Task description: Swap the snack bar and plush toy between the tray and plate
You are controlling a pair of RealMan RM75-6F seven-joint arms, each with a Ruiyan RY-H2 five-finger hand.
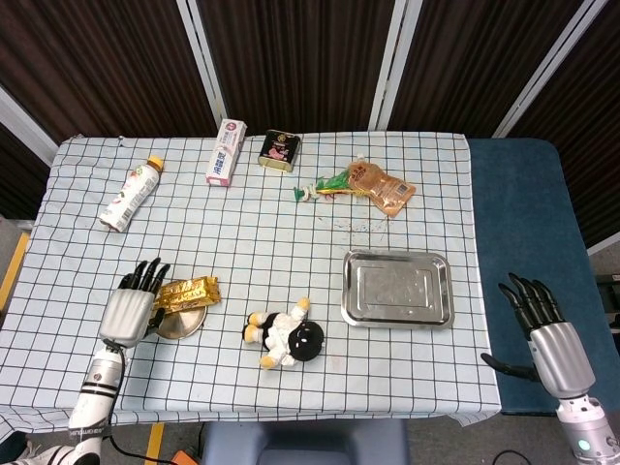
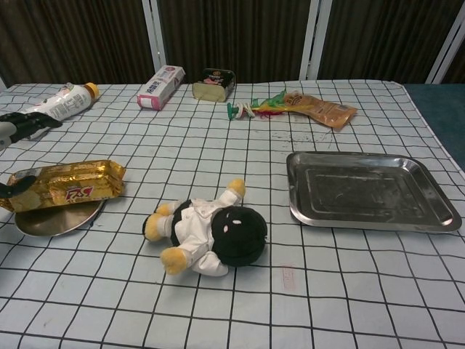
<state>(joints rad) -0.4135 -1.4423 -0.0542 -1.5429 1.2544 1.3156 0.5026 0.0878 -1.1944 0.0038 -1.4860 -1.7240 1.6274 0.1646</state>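
Beside the plate (image 1: 180,325), left hand (image 1: 130,307) spread, empty

A lab: checked-cloth table (image 1: 262,242) before dark curtained panels (image 1: 300,58).

glossy gold foil snack bar (image 2: 64,186), shiny metal plate (image 2: 54,218) and tray (image 2: 369,190), fuzzy plush toy (image 2: 207,230).

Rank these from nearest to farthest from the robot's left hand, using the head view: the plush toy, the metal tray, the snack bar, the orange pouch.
From the left hand:
1. Snack bar, right beside the hand, lying over the plate.
2. Plush toy, front centre of the table.
3. Metal tray, on the right side.
4. Orange pouch, far right, toward the back.
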